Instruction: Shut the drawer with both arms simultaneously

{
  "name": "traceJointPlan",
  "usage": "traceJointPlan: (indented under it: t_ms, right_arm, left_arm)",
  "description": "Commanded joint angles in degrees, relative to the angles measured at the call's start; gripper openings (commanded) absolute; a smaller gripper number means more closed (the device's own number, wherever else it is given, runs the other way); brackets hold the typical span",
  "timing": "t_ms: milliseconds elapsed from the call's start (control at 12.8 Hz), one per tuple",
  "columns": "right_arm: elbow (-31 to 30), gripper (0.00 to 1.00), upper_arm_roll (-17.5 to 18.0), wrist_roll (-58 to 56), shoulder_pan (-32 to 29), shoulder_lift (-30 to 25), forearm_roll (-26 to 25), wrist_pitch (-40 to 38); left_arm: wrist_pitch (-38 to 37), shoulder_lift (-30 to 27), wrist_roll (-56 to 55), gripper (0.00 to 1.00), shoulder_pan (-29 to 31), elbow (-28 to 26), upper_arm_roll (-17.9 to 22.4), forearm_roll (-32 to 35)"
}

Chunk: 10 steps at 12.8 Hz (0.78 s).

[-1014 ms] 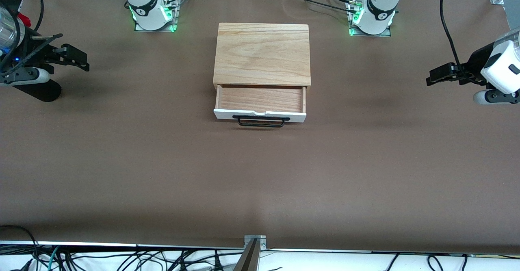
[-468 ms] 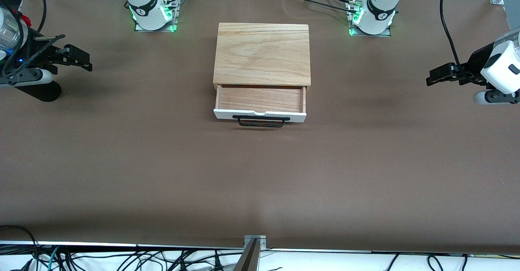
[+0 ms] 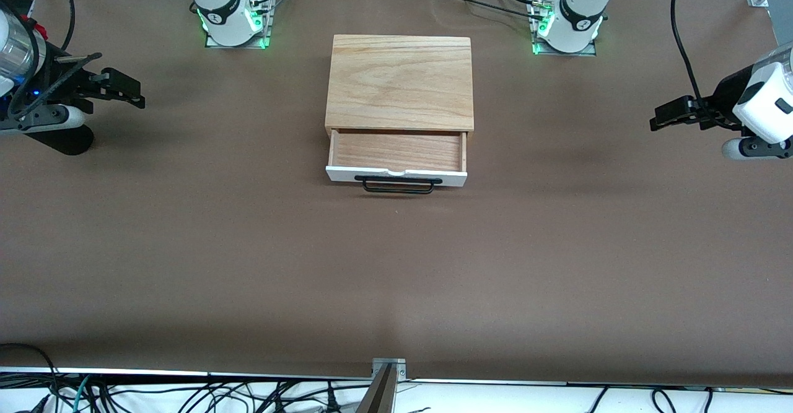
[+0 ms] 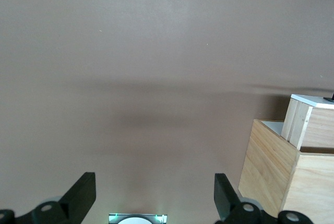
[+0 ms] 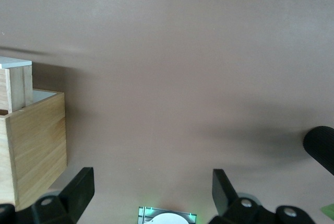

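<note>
The oak-coloured cabinet (image 3: 399, 82) stands mid-table between the arm bases. Its drawer (image 3: 396, 153) is pulled out toward the front camera, with a white front panel (image 3: 337, 174) and a black wire handle (image 3: 398, 184); the tray is empty. My left gripper (image 3: 658, 119) is open and empty, up over the table at the left arm's end. My right gripper (image 3: 133, 94) is open and empty over the table at the right arm's end. The left wrist view shows the cabinet (image 4: 284, 174) and the drawer's side (image 4: 308, 125); the right wrist view shows them too, cabinet (image 5: 34, 145) and drawer (image 5: 15, 85).
The table is covered in brown cloth (image 3: 396, 277). The arm bases (image 3: 232, 23) (image 3: 567, 26) glow green beside the cabinet. Cables hang below the table's front edge (image 3: 186, 394). A metal bracket (image 3: 388, 366) sits at that edge.
My right gripper has moved a little toward the cabinet. The left arm and the drawer have not moved.
</note>
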Motion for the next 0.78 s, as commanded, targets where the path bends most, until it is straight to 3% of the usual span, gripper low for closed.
traceJointPlan:
  t_ms: [0, 234, 702]
  right_arm:
    - [-0.35, 1.0, 0.19, 0.09, -0.04, -0.35, 0.99, -0.46]
    - [-0.52, 1.0, 0.19, 0.09, -0.04, 0.17, 1.34, 0.33]
    - [-1.31, 1.0, 0.28, -0.18, 0.31, 7.28, 16.77, 6.3]
  left_arm:
    - [-0.18, 0.28, 0.75, 1.0, 0.04, 0.87, -0.09, 1.02]
    - [-0.18, 0.28, 0.75, 1.0, 0.13, 0.87, -0.09, 1.11]
    - [-0.18, 0.37, 0.75, 1.0, 0.13, 0.87, 0.0, 0.94]
